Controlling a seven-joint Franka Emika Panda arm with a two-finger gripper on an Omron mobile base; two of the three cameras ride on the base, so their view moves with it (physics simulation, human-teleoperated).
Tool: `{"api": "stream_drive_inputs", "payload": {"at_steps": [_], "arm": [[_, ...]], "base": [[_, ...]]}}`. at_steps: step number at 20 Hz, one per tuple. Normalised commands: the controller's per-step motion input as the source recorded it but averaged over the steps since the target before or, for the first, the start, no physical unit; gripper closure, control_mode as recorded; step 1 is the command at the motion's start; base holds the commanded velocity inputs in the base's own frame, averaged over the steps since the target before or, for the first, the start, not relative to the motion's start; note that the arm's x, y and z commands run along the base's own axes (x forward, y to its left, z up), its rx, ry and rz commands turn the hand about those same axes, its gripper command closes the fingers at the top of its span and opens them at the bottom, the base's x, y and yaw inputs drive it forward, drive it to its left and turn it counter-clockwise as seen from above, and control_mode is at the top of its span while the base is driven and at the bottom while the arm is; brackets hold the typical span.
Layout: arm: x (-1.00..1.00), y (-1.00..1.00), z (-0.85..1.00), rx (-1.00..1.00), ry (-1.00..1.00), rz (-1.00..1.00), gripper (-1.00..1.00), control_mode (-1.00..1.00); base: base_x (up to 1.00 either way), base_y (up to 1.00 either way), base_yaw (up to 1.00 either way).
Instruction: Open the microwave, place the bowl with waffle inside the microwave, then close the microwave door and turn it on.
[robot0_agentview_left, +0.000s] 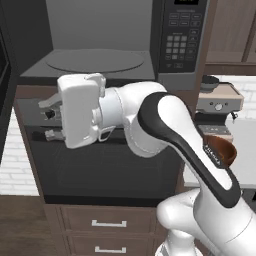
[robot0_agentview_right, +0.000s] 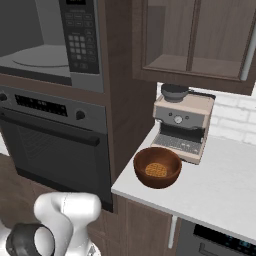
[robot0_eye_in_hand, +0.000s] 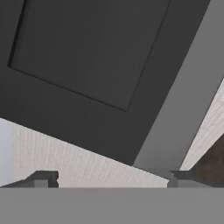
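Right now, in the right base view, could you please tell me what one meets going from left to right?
Microwave cavity, open, → its keypad panel → bowl with waffle → coffee machine on the counter.

Dark brown wood tall cabinet surround (robot0_agentview_right: 120, 100) frames a built-in wall oven (robot0_agentview_right: 55, 145), black, with a long bar handle and knobs on a grey control strip. Below the oven, two wood drawers (robot0_agentview_left: 107, 222) with pale bar pulls. To the right, a white counter (robot0_agentview_right: 220, 190) runs along a white brick-tile backsplash (robot0_agentview_right: 235, 117). A beige and steel espresso machine (robot0_agentview_right: 181, 127) stands at the back of the counter, a dark portafilter lying on top. Above it, an upper cabinet (robot0_agentview_right: 195, 37) in matching brown, with glass-like doors showing an inner shelf. White brick wall (robot0_agentview_left: 15, 160) also left of the oven. Wood-toned floor (robot0_agentview_left: 20, 225). Even, flat light.
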Motion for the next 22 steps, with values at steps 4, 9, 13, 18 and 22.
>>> {"api": "stream_drive_inputs", "payload": {"at_steps": [4, 9, 13, 18, 22], "arm": [[-0.12, -1.00, 0.03, -0.15, 0.01, 0.00, -1.00, -1.00], [-0.51, -1.00, 0.13, -0.23, -0.02, -0.10, -1.00, -1.00], [-0.37, -1.00, -0.18, -0.17, 0.00, -0.24, -1.00, -1.00], [-0.15, -1.00, -0.24, -0.16, 0.00, -0.25, -1.00, -1.00], [-0.04, -1.00, -0.13, -0.19, 0.00, -0.22, -1.00, -1.00]], "base": [[0.00, 0.00, 0.00], [0.00, 0.00, 0.00], [0.00, 0.00, 0.00], [0.00, 0.00, 0.00], [0.00, 0.00, 0.00]]}}
